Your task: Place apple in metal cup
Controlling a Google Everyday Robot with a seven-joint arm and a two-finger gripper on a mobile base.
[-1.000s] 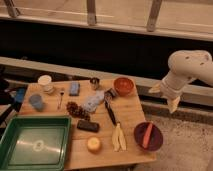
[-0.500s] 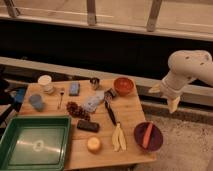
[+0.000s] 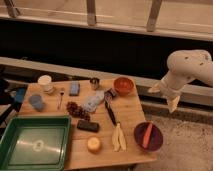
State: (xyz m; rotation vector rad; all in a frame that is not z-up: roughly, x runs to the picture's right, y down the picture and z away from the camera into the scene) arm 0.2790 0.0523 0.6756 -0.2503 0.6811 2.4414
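With nothing moved since a moment ago, the claw hangs wide open and empty right of the worktop, the apple sits at its near edge and the metal cup at its far edge, so no grasp has begun.

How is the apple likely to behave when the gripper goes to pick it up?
The apple looks round and glossy, so it may roll if nudged and could slip in a light pinch. It keeps a full ball shape, so it is probably stiff. The gripper, open, hangs beside the table, well away from the apple.
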